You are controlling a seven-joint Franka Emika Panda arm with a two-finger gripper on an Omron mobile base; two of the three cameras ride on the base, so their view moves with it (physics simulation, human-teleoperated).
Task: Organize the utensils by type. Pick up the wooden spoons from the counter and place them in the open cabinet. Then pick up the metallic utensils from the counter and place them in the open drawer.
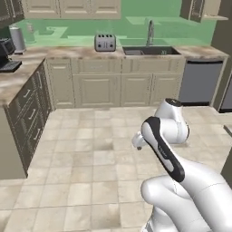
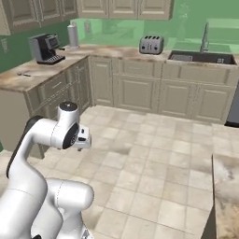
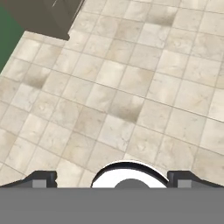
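From the left the arm sits folded over bare floor [image 1: 90,149], the desk [image 1: 18,81] far off; from the right, dark utensils [image 2: 23,73] lie well beyond it; the gripper [image 3: 112,179] gapes empty, ready.

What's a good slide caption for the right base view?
Robot arm folded over tiled floor, facing counter with coffee machine, toaster and sink.

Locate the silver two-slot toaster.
The silver toaster stands on the marbled back counter against the green wall, left of the sink; in the right base view it sits between coffee machine and sink.
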